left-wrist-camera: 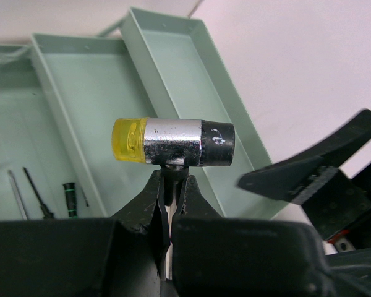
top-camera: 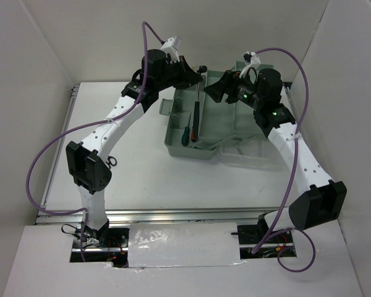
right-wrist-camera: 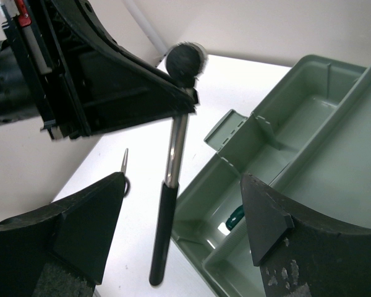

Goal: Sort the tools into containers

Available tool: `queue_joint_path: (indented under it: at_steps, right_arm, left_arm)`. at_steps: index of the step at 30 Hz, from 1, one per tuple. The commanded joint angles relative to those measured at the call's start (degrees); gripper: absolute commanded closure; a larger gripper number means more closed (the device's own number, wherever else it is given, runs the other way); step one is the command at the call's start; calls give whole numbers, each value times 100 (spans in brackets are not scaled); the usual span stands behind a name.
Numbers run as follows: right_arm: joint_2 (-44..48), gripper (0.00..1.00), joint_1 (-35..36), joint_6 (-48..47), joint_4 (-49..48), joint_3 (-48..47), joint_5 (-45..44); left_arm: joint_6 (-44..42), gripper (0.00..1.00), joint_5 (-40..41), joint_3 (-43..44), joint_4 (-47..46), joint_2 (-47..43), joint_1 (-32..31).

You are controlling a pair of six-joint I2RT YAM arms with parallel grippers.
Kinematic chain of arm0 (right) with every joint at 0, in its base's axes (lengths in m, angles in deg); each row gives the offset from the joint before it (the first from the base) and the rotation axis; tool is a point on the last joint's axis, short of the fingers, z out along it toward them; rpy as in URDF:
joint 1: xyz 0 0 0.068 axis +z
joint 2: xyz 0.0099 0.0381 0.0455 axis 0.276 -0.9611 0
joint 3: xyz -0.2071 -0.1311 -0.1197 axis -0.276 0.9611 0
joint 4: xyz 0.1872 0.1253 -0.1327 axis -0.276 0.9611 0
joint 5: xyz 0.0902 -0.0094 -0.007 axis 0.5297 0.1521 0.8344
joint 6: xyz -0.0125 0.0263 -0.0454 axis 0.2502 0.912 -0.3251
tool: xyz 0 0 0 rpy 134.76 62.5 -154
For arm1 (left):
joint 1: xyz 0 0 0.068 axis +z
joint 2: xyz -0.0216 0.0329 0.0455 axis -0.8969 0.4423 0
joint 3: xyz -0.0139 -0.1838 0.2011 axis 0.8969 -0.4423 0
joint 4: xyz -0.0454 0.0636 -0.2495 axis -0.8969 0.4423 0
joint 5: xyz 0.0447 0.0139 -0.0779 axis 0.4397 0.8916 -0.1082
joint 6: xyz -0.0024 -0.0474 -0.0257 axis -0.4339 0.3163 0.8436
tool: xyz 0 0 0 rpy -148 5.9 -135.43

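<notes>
**One hammer hanging in the left pincer**

The left pincer [left-wrist-camera: 170, 201] is clamping on the chrome shaft of the single hammer [left-wrist-camera: 173, 142], just under its yellow-and-black head. The black handle is hanging straight down by the left edge of the one green toolbox [top-camera: 219, 124]. Whether it is hanging over the toolbox or over the worktop [top-camera: 148, 179] is unclear. The right pincer [right-wrist-camera: 182, 185] is holding its two fingers wide apart near the hammer, gripping nothing. Three slim tools are lying inside the toolbox: one green-handled screwdriver [left-wrist-camera: 70, 197] and two others [left-wrist-camera: 37, 193]. One pair of scissors [top-camera: 112, 162] is lying on the worktop, well apart from the toolbox.
</notes>
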Motion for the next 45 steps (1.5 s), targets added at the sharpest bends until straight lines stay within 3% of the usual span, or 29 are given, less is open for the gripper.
queue_joint_path:
  at_steps: [1, 6, 13, 25, 33, 36, 37, 38, 39, 40, 41, 43, 44, 45]
  right_arm:
    - [387, 17, -131, -63, 19, -32, 373]
    - [387, 16, -53, 8, 80, -138, 540]
    - [63, 24, 237, -63, 107, -225, 356]
    - [-685, 27, 360, -62, 116, -876, 162]
    - [-887, 51, 361, -159, -7, -1104, -49]
    - [-922, 71, 317, -159, -34, -1175, -110]
    - [-914, 77, 299, -159, -34, -1184, -145]
    - [-914, 93, 282, -168, -25, -1175, -189]
    - [-896, 100, 264, -168, -7, -1166, -233]
    - [-861, 100, 246, -177, 1, -1140, -277]
    - [-835, 100, 237, -186, -16, -1079, -303]
    - [-756, 100, 167, -159, -68, -1008, -338]
    - [-721, 100, 150, -159, -86, -973, -365]
    - [-685, 100, 132, -159, -104, -947, -374]
  left_arm:
    - [210, 100, -132, 71, -700, -488, 124]
    - [271, 100, -202, -69, -726, -558, 142]
    - [447, 100, -343, -95, -841, -593, 142]
    - [535, 100, -448, -210, -823, -690, 19]
    - [535, 100, -457, -271, -771, -699, -113]
    - [492, 100, -414, -324, -744, -699, -122]
    - [474, 97, -387, -333, -736, -707, -122]
    - [456, 90, -361, -342, -701, -708, -113]
    - [439, 74, -335, -359, -692, -699, -96]
    - [430, 64, -326, -368, -709, -699, -78]
    - [404, 44, -291, -377, -683, -690, -43]
    - [395, 25, -203, -394, -674, -690, -8]
    - [386, 10, -168, -395, -657, -699, 44]
    - [386, 4, -115, -395, -656, -699, 80]
